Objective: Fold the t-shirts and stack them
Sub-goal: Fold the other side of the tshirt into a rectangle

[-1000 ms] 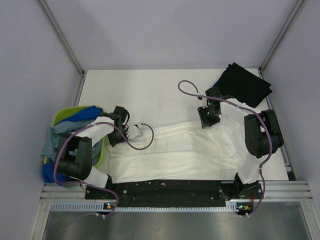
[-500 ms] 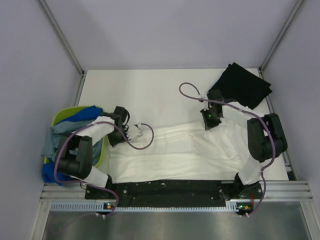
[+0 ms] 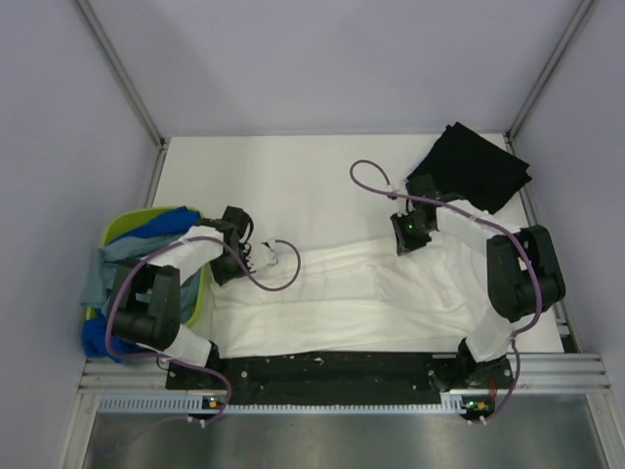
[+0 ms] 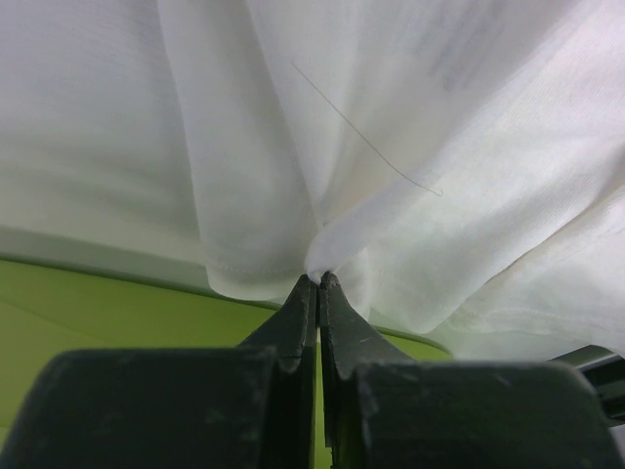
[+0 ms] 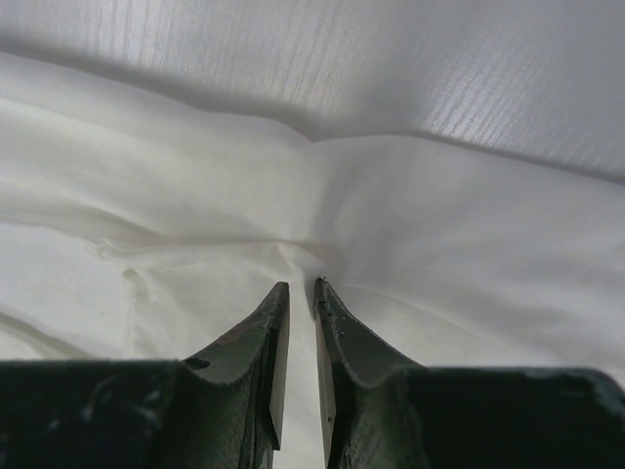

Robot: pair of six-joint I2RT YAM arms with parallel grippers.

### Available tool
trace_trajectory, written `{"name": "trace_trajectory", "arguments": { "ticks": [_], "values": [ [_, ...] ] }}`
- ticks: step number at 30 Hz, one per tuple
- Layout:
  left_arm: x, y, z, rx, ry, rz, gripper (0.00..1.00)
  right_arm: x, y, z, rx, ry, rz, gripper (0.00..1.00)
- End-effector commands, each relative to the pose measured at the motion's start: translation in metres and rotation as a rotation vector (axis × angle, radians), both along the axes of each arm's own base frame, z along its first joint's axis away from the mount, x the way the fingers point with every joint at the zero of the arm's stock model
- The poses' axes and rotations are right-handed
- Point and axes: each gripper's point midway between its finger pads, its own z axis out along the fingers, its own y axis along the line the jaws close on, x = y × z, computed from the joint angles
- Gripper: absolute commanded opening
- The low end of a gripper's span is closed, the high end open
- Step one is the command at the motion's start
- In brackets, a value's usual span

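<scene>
Early stage, I'd judge: just a folded black pile so far. Basket (image 3: pixel 115 233), just left of L gripper (image 4: pixel 318 281), holds blue shirt (image 3: pixel 156 234) and grey-blue shirt (image 3: pixel 95 283), both unfolded, so 2 to go. L gripper is clamped on a bunched edge of white shirt (image 3: pixel 332 303), beside the basket rim. White shirt lies spread and wrinkled btwn both grippers, long sides folded in. R gripper (image 5: pixel 301 288) sits low on the cloth, jaws nearly together w/ a thin gap; can't tell if cloth is nipped. Black shirt (image 3: pixel 474 166), beyond and right of R gripper, looks folded, prob. the stack base. In the way: basket crowds L gripper; cables (image 3: pixel 363 176) loop over table (image 3: pixel 293 186).
</scene>
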Motion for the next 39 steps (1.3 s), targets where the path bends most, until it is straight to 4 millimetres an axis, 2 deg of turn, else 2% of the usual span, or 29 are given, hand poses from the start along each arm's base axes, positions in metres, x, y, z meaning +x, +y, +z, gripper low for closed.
{"name": "trace_trajectory", "arguments": {
  "ticks": [1,3,5,9,13,17,23,27,30,39],
  "values": [
    [0.005,-0.001,0.006,-0.002,-0.009,0.008,0.0,0.01,0.004,0.009,0.011,-0.048,-0.011,0.16],
    [0.004,-0.001,0.006,-0.002,-0.008,0.008,0.0,0.012,-0.002,0.003,-0.031,-0.045,-0.024,0.11],
    [0.004,-0.001,0.007,-0.001,-0.01,0.005,0.0,0.014,-0.004,-0.001,-0.046,-0.04,-0.026,0.0],
    [0.003,-0.001,0.007,0.0,-0.007,0.005,0.0,0.008,0.004,0.006,0.004,-0.035,-0.009,0.0],
    [0.0,0.0,0.005,-0.001,-0.001,0.001,0.0,-0.018,0.009,0.019,0.045,-0.008,0.028,0.0],
    [-0.002,0.002,0.002,0.009,0.006,-0.004,0.0,-0.067,0.023,0.015,0.057,0.091,0.067,0.0],
    [0.0,0.004,0.002,0.02,0.003,-0.011,0.0,-0.083,0.045,0.041,0.124,0.099,0.071,0.0],
    [0.0,0.004,0.002,0.021,0.001,-0.014,0.0,-0.103,0.055,0.048,0.149,0.156,0.062,0.0],
    [-0.002,0.006,0.001,0.03,0.01,-0.017,0.0,-0.121,0.064,0.049,0.199,0.215,0.044,0.0],
    [-0.007,0.017,0.007,0.061,0.022,-0.042,0.0,-0.167,0.058,0.032,0.205,0.369,0.019,0.0]
  ]
}}
